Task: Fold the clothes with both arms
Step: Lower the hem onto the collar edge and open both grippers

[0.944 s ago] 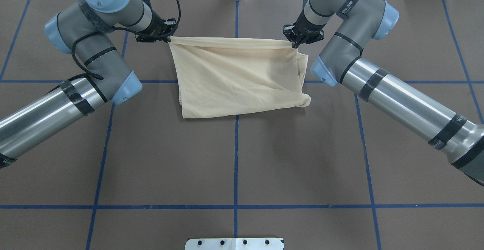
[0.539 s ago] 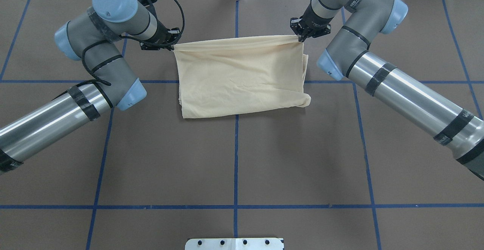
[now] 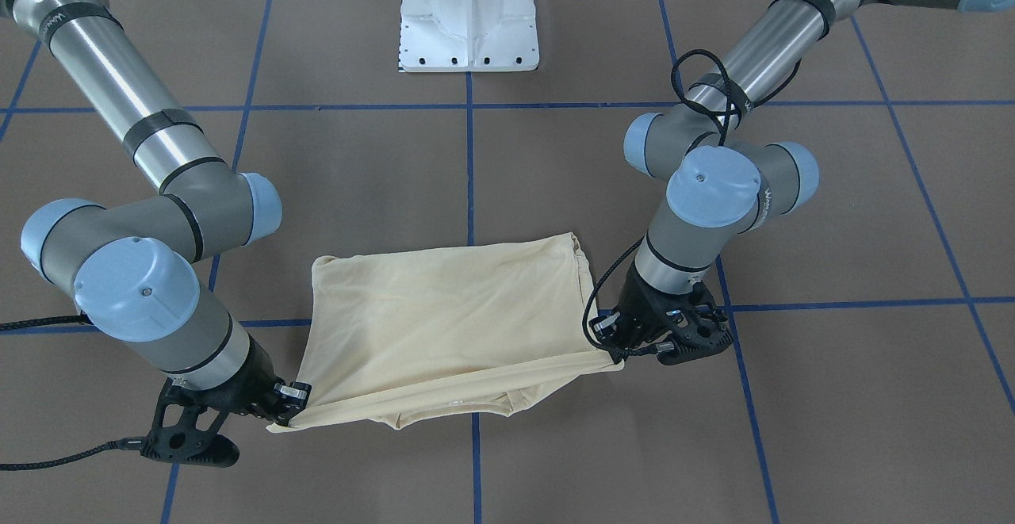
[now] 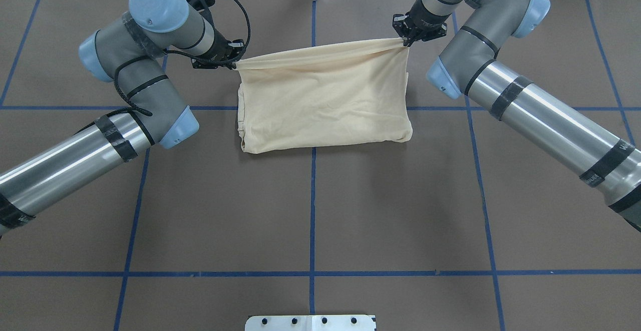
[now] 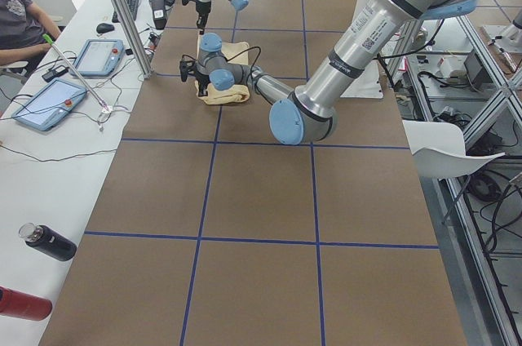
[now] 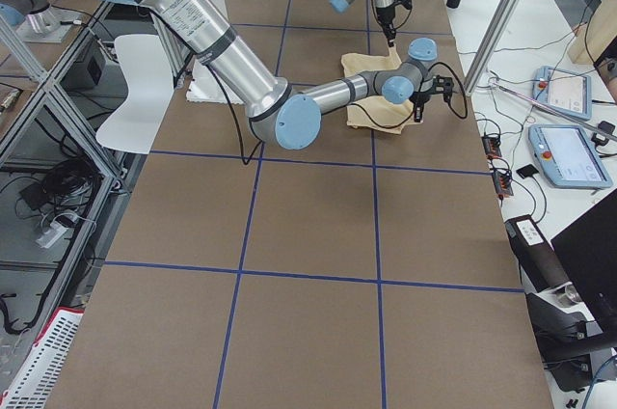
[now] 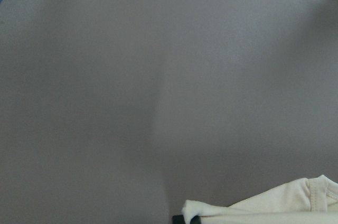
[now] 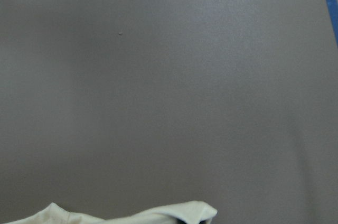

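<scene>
While the near, folded edge of the shirt is lying flat on the far half of the brown table, you are holding its far edge raised and stretched from corner to corner. Your left gripper is pinching the far left corner, jaws closed tight on the fabric, and your right gripper is clamping the far right corner likewise, a little farther out. To do this step well, I judge you should be moving both corners together at one height, holding the edge taut without dragging the resting fold, and laying it down square so that no slack is bunching in the middle.
</scene>
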You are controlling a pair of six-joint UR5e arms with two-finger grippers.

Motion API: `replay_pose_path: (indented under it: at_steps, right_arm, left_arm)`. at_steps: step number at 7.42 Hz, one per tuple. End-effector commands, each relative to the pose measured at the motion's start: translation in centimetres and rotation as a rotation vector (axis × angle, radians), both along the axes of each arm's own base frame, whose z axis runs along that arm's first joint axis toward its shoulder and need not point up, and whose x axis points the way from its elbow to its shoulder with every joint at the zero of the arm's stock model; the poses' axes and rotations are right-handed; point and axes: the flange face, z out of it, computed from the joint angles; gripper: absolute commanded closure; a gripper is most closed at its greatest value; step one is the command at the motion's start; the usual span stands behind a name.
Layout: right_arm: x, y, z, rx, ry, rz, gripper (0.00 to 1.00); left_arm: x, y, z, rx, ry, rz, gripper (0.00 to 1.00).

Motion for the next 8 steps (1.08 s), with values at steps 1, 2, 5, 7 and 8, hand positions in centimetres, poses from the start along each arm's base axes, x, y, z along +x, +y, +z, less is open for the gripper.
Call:
replay_pose_path:
  at_steps: [1,2,5,7,8]
  right_arm:
    - [-1.2,0.6,0.3,0.01,0.017,0.0,1.0]
    - [-1.7,0.8,0.2,0.015,0.022,-0.002,1.0]
    - [-2.5,1.4,0.5,0.016,0.025,-0.011,1.0]
    - [-2.4,1.5,1.0,0.013,0.028,-0.011,1.0]
    - [-2.4,1.5,0.9,0.014,0.027,-0.011,1.0]
  left_arm:
    - [-0.1,-0.1,0.0,0.002,-0.001,0.0,1.0]
    - [-0.1,-0.1,-0.1,0.001,-0.001,-0.001,1.0]
    - [-1.2,-1.0,-0.9,0.008,0.006,-0.021,1.0]
    - [-2.0,-1.7,-1.6,0.014,0.012,-0.035,1.0]
    - [-2.3,-2.0,-1.5,0.017,0.006,-0.047,1.0]
